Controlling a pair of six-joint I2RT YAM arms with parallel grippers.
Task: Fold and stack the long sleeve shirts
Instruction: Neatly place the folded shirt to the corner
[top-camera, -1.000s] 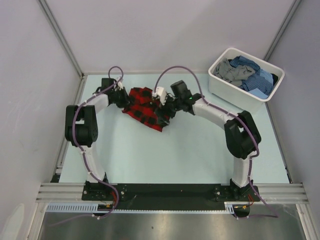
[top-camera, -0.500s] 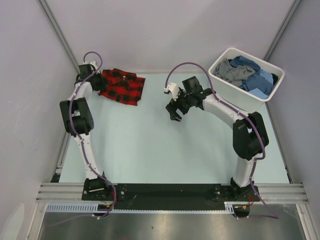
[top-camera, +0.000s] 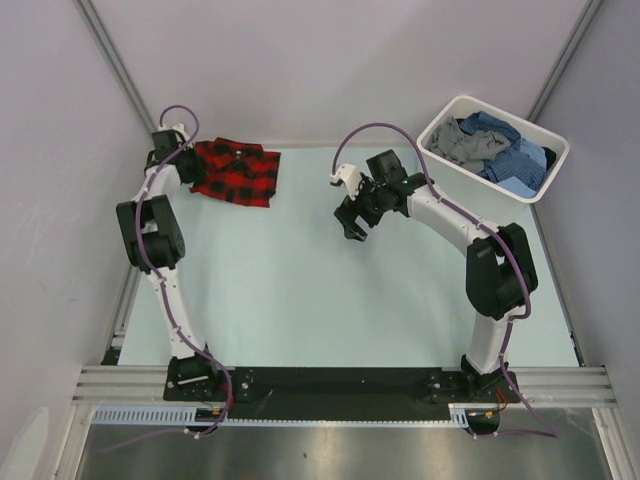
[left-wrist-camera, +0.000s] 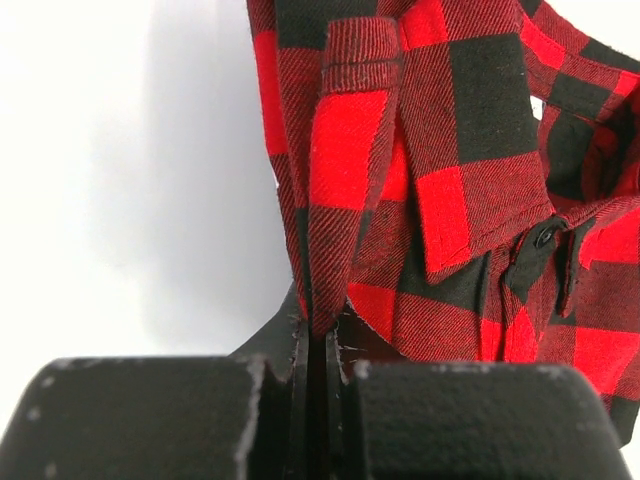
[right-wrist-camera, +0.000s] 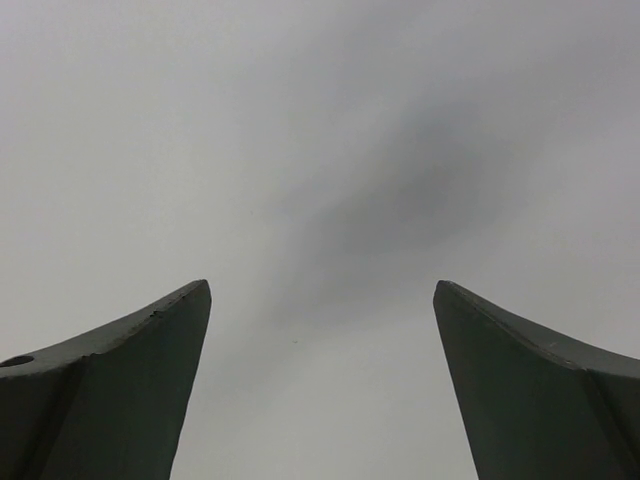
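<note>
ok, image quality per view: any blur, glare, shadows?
Top external: sharp, evenly lit, glare only on the metal strip along the bottom. Left wrist: red-and-black shirt crisp, left fingers close and dark, background blown white. Right wrist: right fingers edged clearly, beyond them plain grey with one diffuse shadow.

I have the collared shirt (top-camera: 238, 172) lying on the table (top-camera: 300, 300) in its far left corner, with the left gripper (left-wrist-camera: 318, 345) at the shirt's left edge and a fold of the cloth between its fingers. The right gripper (top-camera: 350, 222) hangs above the table just right of centre, well apart from that shirt. In the far right corner stands the tub (top-camera: 468, 195), and 1 heap of other shirts (top-camera: 492, 145) lies in it.
</note>
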